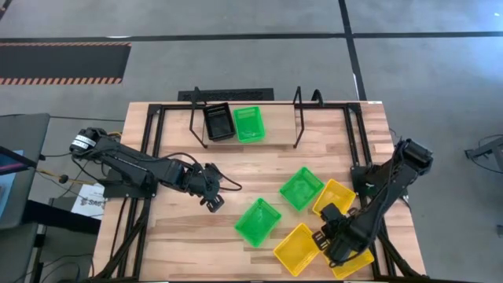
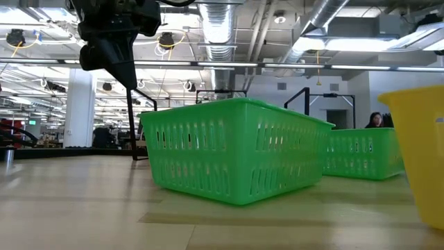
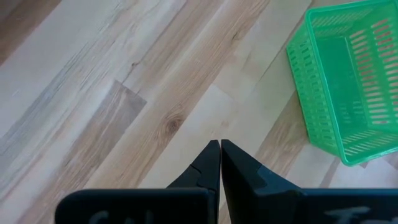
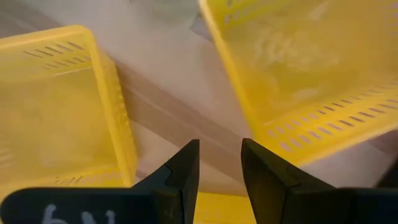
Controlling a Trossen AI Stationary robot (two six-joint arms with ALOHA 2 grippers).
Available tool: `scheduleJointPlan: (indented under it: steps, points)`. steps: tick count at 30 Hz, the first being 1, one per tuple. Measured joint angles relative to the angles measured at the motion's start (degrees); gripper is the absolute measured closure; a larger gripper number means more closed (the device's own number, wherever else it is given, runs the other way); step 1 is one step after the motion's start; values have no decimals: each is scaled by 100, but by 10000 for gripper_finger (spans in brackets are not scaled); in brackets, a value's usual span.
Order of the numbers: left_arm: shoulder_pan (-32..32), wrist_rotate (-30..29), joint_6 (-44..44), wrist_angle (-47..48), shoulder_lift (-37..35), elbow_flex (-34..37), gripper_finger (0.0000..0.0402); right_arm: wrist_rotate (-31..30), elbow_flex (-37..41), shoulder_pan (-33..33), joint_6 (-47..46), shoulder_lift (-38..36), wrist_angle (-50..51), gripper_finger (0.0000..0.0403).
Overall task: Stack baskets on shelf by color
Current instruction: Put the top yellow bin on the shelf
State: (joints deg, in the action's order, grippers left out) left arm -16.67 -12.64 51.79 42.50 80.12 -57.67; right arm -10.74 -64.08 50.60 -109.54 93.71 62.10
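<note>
On the shelf (image 1: 277,130) at the table's far side, a black basket (image 1: 218,122) and a green basket (image 1: 249,123) sit side by side. Two green baskets (image 1: 301,187) (image 1: 258,221) rest on the tabletop. Three yellow baskets (image 1: 334,196) (image 1: 295,248) (image 1: 354,266) lie near the right front. My right gripper (image 4: 219,163) points down, open, over the gap between two yellow baskets (image 4: 62,106) (image 4: 298,74). My left gripper (image 3: 220,146) hangs shut above bare wood, left of the nearer green basket (image 3: 354,81).
The shelf's black wire uprights (image 1: 196,118) (image 1: 299,118) stand at its two ends. Bare tabletop (image 1: 181,244) stretches along the left front. In the low view the nearer green basket (image 2: 236,149) fills the middle and a yellow wall (image 2: 420,153) the right edge.
</note>
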Motion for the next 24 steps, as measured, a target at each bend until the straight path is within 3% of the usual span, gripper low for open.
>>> scheduleJointPlan:
  steps: [14, 24]
  points:
    - [-1, 2, 78, -2, 0, 0, 401, 220, 176, -505, 977, -22, -31, 269]
    - [1, -4, 96, -2, 0, 0, 401, 319, -176, -992, 2439, -44, 360, 270]
